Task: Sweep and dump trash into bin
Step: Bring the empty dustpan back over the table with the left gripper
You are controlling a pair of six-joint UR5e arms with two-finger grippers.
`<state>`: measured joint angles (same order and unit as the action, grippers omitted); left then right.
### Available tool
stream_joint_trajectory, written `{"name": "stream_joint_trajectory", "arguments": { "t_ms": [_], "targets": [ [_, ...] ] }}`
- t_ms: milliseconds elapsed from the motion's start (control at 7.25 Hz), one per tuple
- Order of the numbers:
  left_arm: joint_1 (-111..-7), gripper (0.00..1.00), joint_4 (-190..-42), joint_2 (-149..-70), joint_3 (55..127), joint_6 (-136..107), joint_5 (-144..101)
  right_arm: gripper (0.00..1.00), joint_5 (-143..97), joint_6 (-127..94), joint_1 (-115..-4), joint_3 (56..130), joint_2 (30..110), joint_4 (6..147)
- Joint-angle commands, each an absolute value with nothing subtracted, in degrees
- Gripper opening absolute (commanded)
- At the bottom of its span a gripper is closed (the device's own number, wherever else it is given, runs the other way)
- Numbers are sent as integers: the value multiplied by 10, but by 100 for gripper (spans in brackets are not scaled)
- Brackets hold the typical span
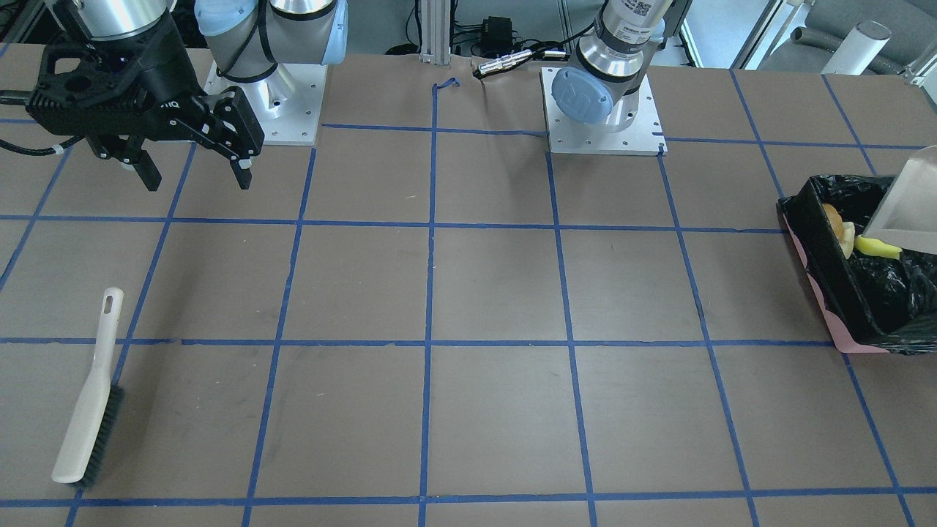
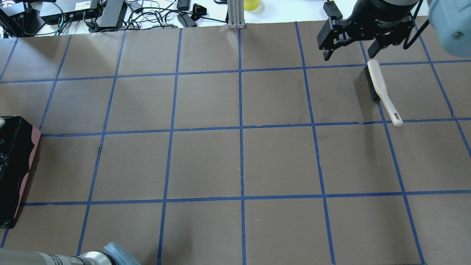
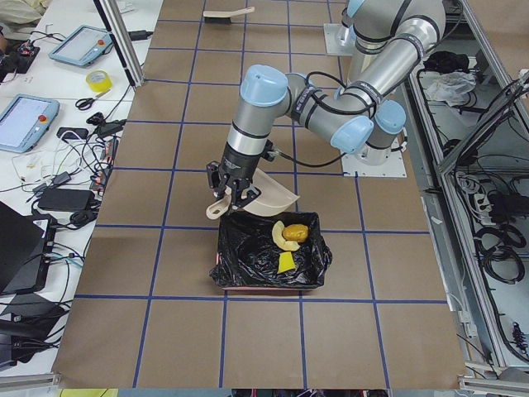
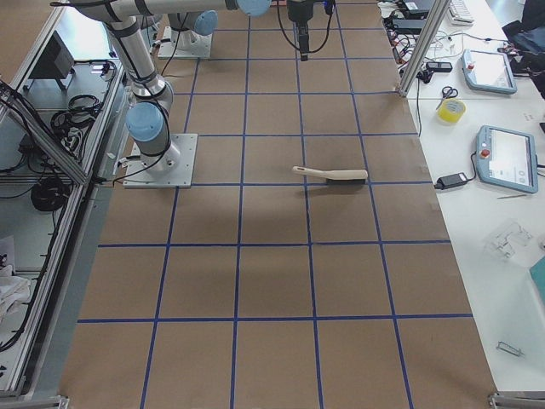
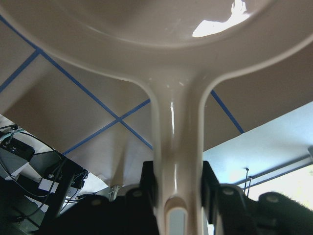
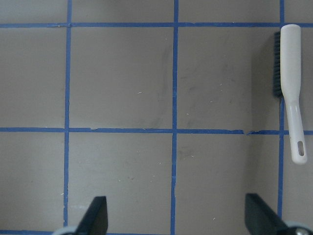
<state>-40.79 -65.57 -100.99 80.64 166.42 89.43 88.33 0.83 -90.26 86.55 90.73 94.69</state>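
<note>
While my left gripper (image 5: 178, 193) is clenched on the handle of the beige dustpan (image 3: 277, 198), with its fingers (image 5: 149, 188) pressed against either side of the stem, I hold the pan tilted above the rim of the bin (image 3: 248, 273). The bin is a pink box lined with a crinkled black bag, and it sits near the table's (image 1: 498, 293) end on my left side. All three pieces of trash lie inside it on the black plastic. The golden-brown potato lump (image 3: 297, 234) rests against the curved tan croissant (image 3: 278, 236). The yellow-green sponge wedge (image 3: 285, 263) lies just beside them, deeper in the bag. From across the table, the wedge shows right under the pan's lip.

My right gripper (image 1: 198, 178) is released, its jaws spread wide with nothing between them. It hangs above the table on my right, near that arm's base. The brush (image 1: 91, 399) lies flat on the brown surface, well apart from those fingertips. Its dark bristles run along one side, and its pale handle crosses a blue tape line.
</note>
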Motion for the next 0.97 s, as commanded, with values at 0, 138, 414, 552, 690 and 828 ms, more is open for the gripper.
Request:
{"name": "stream_joint_trajectory", "arguments": {
  "t_ms": [0, 138, 414, 552, 690, 828],
  "targets": [
    [-458, 0, -717, -1026, 790, 1510, 896, 100, 882, 8, -903, 866, 905, 947],
    [-488, 0, -717, -1034, 790, 1476, 909, 100, 882, 8, -903, 866, 905, 946],
    [-535, 0, -720, -1053, 789, 1363, 906, 100, 883, 7, -903, 867, 904, 946],
    [-568, 0, -720, -1080, 790, 1291, 900, 100, 882, 8, -904, 867, 904, 946],
    [-619, 0, -721, -1102, 790, 1239, 903, 100, 881, 8, -904, 867, 904, 946],
    [-662, 0, -721, -1123, 790, 1207, 903, 100, 882, 8, -903, 867, 904, 945]
  ]
}}
